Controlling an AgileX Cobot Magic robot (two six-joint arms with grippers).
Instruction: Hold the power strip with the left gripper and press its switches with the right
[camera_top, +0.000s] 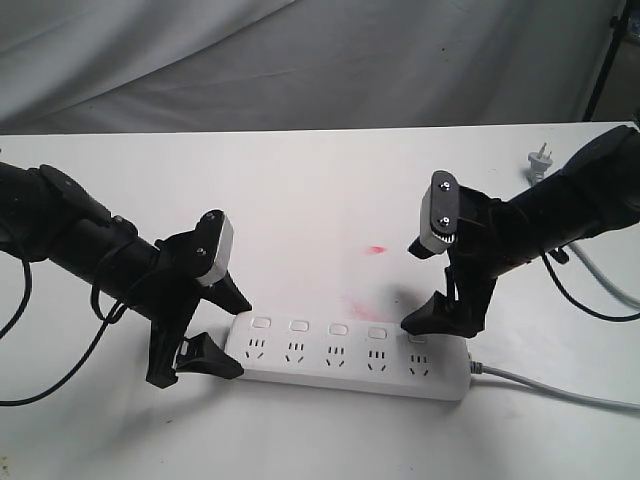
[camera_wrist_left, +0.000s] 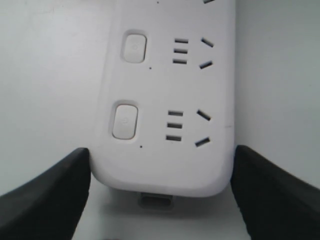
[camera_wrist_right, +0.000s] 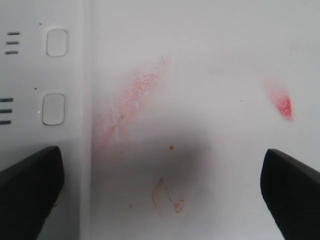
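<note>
White plastic of the power strip (camera_top: 345, 355), flat on the surface (camera_top: 320, 200), long axis running straight from the left gripper (camera_top: 240, 338) across to the right gripper (camera_top: 410, 287). Lies socket face up, with the switches (camera_top: 338, 329) in a row along the long edge next to one left finger and the sockets nearer the other. Trails a grey cord (camera_top: 560, 390) out of the end beside the right fingers.

Sits with its rounded, cordless end between the left fingers (camera_wrist_left: 50, 195). Touches a fingertip on either long side in the left wrist view, so judged as pinched across its width, not merely bracketed. Held only at the very end, with the tips stopping short of the first switch.

Spread wide at the opposite end, the right fingers (camera_wrist_right: 30, 185), holding nothing. Hang with one finger over the strip's switch edge, beside the last two buttons, and the other well out over bare surface, beyond faint red smears (camera_wrist_right: 135, 95). Contact between that near finger and the plastic: impossible to tell from these views.

Falls, by this reading, to the right arm, the nearer one to the cord-end switch. Calls for a short drop of the one fingertip onto the row, then steps along the long axis toward the left fingers. Depends on the left pinch as anchor against sliding.
</note>
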